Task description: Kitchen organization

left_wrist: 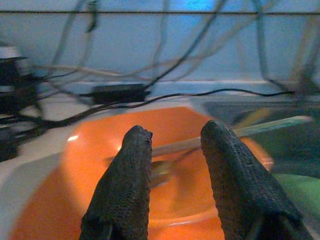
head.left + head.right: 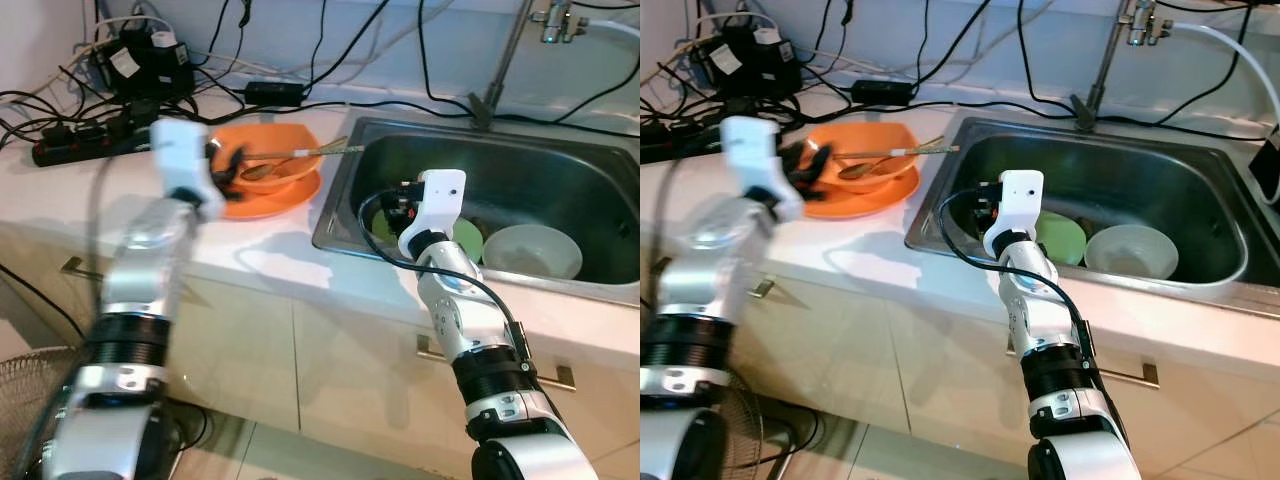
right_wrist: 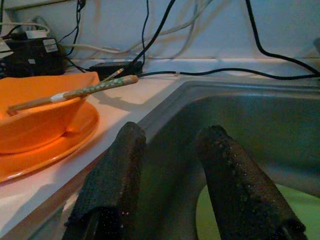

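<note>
White counter (image 2: 270, 255) with steel sink (image 2: 340, 215) at right. I've got left gripper (image 1: 172, 150) over orange bowl (image 2: 290, 145) (stacked on orange plate (image 2: 265, 205)), fingers parted, holding nothing. Chopsticks (image 2: 325, 151) and spoon (image 2: 262, 170) lie in bowl. Right gripper (image 3: 172, 145) spread, empty, inside sink above green plate (image 2: 1065, 240); white bowl (image 2: 1132, 252) beside it.

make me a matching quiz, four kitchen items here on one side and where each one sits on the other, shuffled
Items:
1. square orange bowl
2. flat green plate
3. pale white bowl
4. black power strip

Places:
A. sink floor, next to the right gripper
B. countertop by the wall, far left
C. on an orange plate, counter left of the steel sink
D. sink floor, further right

Pairs: 1-C, 2-A, 3-D, 4-B
</note>
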